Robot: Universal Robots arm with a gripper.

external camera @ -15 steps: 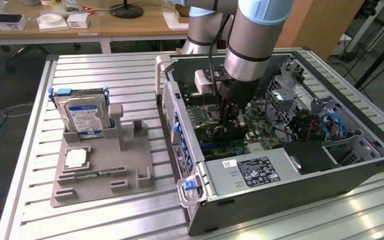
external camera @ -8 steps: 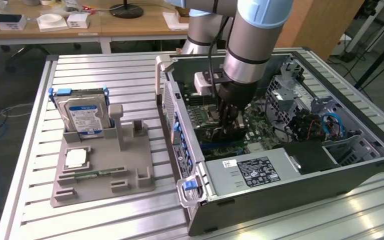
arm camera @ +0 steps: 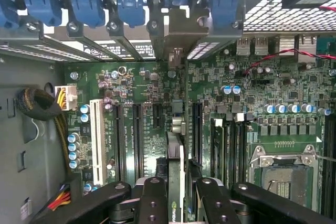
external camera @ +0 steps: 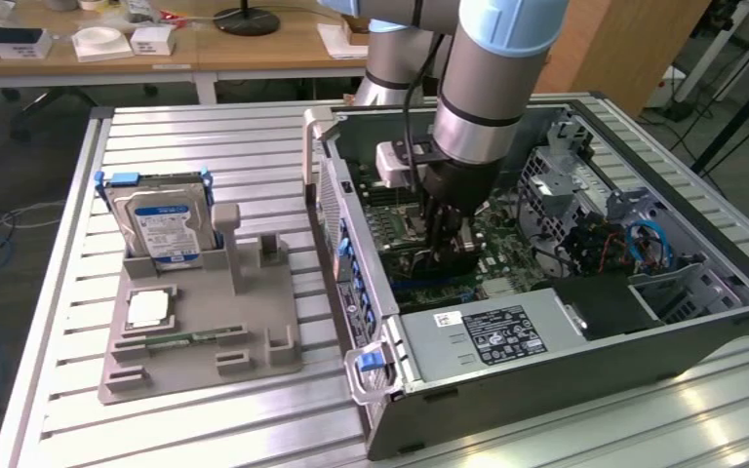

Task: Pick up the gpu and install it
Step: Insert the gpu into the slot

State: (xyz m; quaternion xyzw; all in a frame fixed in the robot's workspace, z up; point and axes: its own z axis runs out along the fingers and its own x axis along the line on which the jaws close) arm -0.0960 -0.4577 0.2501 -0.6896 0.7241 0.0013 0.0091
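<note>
Inside the open computer case (external camera: 583,331), over the green motherboard (arm camera: 152,93), the gpu (arm camera: 176,182) stands on edge between the pincer (arm camera: 177,195) fingers, which are opening around the thin card. In the wrist view the card shows edge-on as a slim strip, its long axis running straight away from the pincer toward the rear wall of the case, where its silver metal bracket (arm camera: 177,38) stands among the blue slot clips (arm camera: 128,9). The card lies in line with the long black expansion slots (arm camera: 137,129) on either side of it, parallel to them. Whether its lower edge is seated in a slot I cannot tell.

In the exterior view the arm (external camera: 492,88) reaches down into the case from above, the pincer (external camera: 447,249) low over the board. The case lies on its side on the slatted metal desk (external camera: 218,136). On the exterior view's left, well apart from the case, a grey holder (external camera: 199,336) carries a hard drive (external camera: 160,224) with a blue label, standing upright.
</note>
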